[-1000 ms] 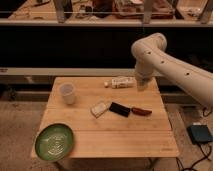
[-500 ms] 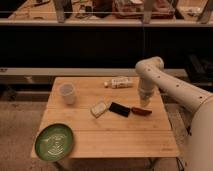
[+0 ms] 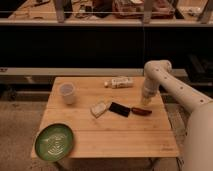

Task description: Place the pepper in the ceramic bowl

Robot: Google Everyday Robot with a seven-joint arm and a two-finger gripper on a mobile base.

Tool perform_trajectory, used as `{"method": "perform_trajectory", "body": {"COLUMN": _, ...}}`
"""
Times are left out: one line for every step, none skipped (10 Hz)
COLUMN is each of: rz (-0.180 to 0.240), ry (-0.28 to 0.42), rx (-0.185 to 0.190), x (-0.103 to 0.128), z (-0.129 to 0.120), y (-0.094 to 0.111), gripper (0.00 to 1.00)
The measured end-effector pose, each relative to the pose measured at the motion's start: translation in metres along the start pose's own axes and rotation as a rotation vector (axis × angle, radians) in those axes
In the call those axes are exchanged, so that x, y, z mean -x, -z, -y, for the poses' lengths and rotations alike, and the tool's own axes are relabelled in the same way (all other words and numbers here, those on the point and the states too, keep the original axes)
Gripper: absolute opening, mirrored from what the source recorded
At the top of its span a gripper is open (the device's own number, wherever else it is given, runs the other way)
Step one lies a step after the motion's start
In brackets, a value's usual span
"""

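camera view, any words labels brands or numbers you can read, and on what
No text here can be read.
White oblong package on the far side: dark marks, too blurred to read.
Pale flat rectangular packet: no legible print.
Wide green ceramic bowl: pale line pattern only, no letters.
End effector, shut just above the slim red pepper: no marking visible.

Dim warm light on the table (image 3: 110,136) and the hand (image 3: 146,100) by the pepper (image 3: 141,111).

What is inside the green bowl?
Only its pale line pattern shows inside the bowl; nothing covers it. The pepper lies on the table, close by the shut claw.
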Motion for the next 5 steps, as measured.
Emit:
{"method": "perform_trajectory", "body": {"rz": 0.000, "ry": -0.002, "rx": -0.001, "x": -0.004, "z": -0.003, "y": -0.002, "gripper": 0.01}}
{"method": "perform_trajectory", "body": {"rz": 0.004, "ry": -0.007, "rx": -0.004, "x": -0.008, "z": -0.007, "y": -0.005, "gripper": 0.02}}
{"method": "perform_trajectory", "body": {"rz": 0.012, "ry": -0.012, "rx": -0.011, "x": -0.009, "z": -0.010, "y": -0.007, "gripper": 0.12}}
{"method": "perform_trajectory", "body": {"rz": 0.022, "ry": -0.013, "rx": -0.016, "x": -0.008, "z": -0.012, "y": -0.009, "gripper": 0.21}}
{"method": "perform_trajectory", "body": {"rz": 0.034, "ry": -0.012, "rx": -0.023, "x": -0.005, "z": -0.014, "y": -0.009, "gripper": 0.29}}
